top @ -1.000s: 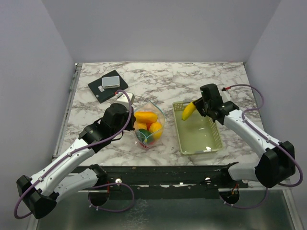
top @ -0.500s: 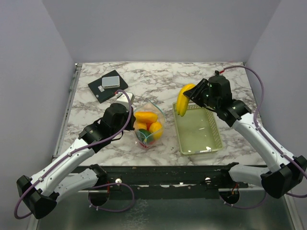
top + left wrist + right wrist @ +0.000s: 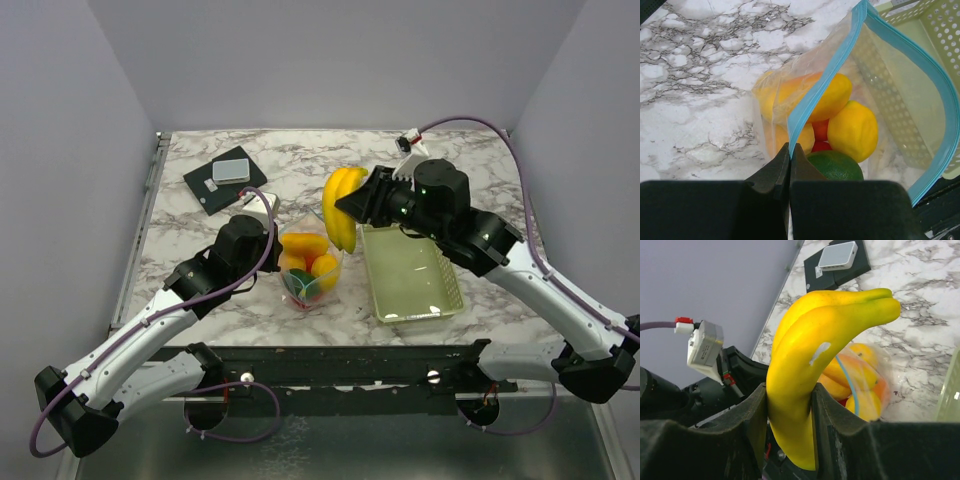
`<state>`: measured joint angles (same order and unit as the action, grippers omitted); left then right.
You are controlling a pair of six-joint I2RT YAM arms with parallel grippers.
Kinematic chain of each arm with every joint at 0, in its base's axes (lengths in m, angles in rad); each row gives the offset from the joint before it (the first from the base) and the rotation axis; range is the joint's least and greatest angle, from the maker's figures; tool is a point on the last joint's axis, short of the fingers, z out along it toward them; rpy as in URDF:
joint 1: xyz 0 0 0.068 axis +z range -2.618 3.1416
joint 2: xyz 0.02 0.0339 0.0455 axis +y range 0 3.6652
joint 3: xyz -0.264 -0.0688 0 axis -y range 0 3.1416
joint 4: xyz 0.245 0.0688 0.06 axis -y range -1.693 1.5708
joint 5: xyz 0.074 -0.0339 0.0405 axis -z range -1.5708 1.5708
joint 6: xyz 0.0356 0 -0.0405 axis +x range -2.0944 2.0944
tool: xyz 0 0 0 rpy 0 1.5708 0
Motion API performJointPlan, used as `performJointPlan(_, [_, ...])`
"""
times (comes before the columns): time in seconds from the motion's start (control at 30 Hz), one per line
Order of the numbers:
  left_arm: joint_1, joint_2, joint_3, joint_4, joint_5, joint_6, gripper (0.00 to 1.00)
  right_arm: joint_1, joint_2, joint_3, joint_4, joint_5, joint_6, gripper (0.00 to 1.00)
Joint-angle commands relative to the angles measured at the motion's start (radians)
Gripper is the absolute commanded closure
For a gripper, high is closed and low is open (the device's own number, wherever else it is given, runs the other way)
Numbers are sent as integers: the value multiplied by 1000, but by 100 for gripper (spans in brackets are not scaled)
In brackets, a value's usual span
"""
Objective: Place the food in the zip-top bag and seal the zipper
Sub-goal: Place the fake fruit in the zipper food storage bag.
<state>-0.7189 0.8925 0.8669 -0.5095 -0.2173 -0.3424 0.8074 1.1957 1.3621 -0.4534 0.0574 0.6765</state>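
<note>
The clear zip-top bag [image 3: 311, 262] stands open on the marble table, its light blue zipper [image 3: 826, 82] curving round the mouth. Inside lie yellow and orange fruits [image 3: 853, 130], a red piece and a green lime [image 3: 836, 166]. My left gripper [image 3: 789, 150] is shut on the bag's blue rim at the middle of its left side. My right gripper [image 3: 788, 405] is shut on a yellow banana bunch [image 3: 341, 206] and holds it in the air just right of and above the bag's mouth. In the right wrist view the banana [image 3: 810, 355] hangs in front of the bag [image 3: 860, 375].
A pale green mesh basket [image 3: 412, 275] sits right of the bag and shows nothing inside. A black pad with a small grey box [image 3: 231, 168] lies at the back left. Grey walls close in the table on three sides.
My right arm has lifted the banana out of the basket and carried it left, up to the bag's mouth. The left arm and bag have not moved.
</note>
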Motion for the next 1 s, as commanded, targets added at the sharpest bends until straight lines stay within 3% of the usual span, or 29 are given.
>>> performJointPlan(0.0, [7,-7,-20,20,22,6,100,58,54,43,17,60,-87,99])
performJointPlan(0.47, [7,-9,-20,23,29,9,100,251,206,98,1,261,-193,99])
performJointPlan(0.97, [7,-13,-22,25,33,8,100,362,226,-22,111,400,-226,99])
